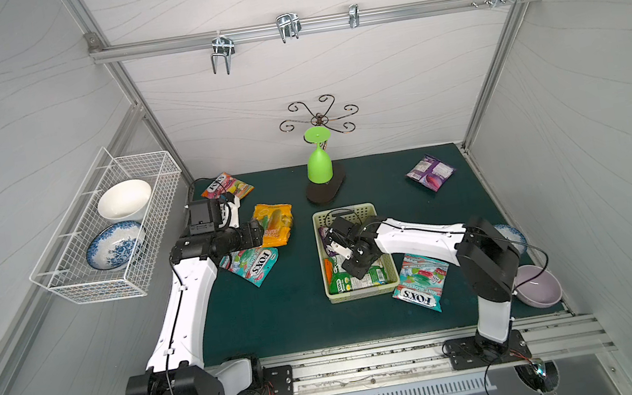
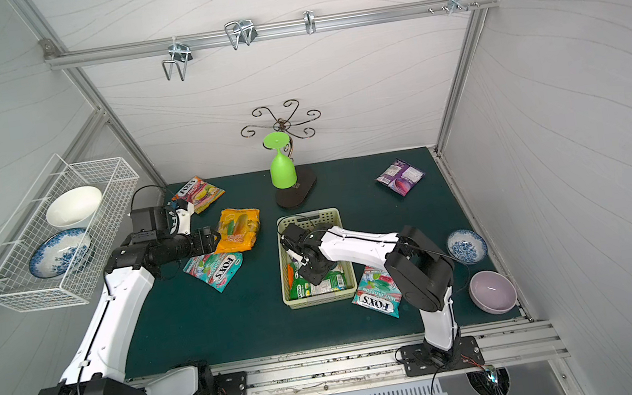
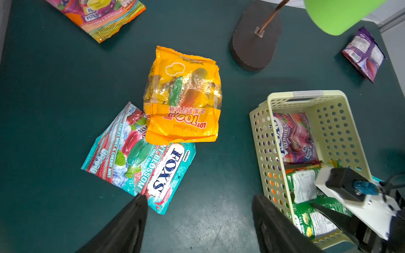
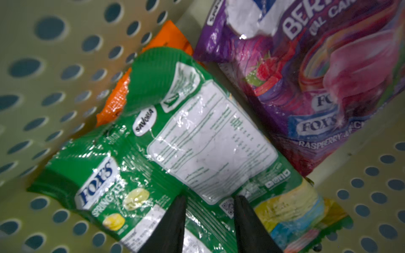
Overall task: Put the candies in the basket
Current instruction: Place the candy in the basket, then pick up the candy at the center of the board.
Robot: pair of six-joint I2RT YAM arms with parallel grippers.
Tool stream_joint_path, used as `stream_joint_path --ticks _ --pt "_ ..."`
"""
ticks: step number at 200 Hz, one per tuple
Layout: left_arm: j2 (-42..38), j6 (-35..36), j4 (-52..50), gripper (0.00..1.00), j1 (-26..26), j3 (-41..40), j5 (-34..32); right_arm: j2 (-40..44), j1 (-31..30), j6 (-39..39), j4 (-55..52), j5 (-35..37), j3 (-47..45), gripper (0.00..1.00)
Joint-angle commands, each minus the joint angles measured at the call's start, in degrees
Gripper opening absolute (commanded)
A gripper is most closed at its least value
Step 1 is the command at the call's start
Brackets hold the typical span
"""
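Left end effector (image 3: 199, 201) gapes empty by the teal bag (image 3: 140, 153) — drop and pinch next, I'd say — while whether the right end effector (image 4: 210, 198), down in the basket (image 1: 361, 293), grips anything I can't tell.

the candies (image 3: 183, 98) are glossy crinkled plastic, the basket (image 3: 335, 122) matt perforated plastic, the mat (image 3: 54, 98) dull and rough

a robot lab cell: aluminium frame (image 1: 317, 24), white wall panels (image 1: 310, 77), mounting rail (image 1: 371, 361) at the bench edge.

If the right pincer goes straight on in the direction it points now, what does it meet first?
The green FOX'S candy bag in the basket lies right before the right pincer; depth is unclear, so it may already touch it.
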State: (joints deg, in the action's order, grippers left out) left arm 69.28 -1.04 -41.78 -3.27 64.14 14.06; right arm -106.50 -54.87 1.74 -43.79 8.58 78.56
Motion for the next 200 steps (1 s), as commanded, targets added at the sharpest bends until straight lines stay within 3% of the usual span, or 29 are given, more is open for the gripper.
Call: stream_joint_path --ticks 1,69,149,200 --pt "0.16 -2.95 3.01 0.82 -0.74 -1.77 -2.19 4.69 0.80 0.54 0.64 -0.73 -0.76 0.42" --pt "0.16 -11.50 6.08 0.90 -4.33 -10.19 -2.14 19.31 6.74 2.26 1.75 1.64 -5.43 0.56" --pt "0.39 -21.05 13.22 0.86 -7.94 -19.15 -4.92 38.65 20.02 4.76 3.80 3.26 -14.72 0.84" --pt "1.75 -25.64 19.27 0.81 -10.76 -24.75 -2.37 46.01 27.89 5.60 4.51 1.70 -18.20 0.95"
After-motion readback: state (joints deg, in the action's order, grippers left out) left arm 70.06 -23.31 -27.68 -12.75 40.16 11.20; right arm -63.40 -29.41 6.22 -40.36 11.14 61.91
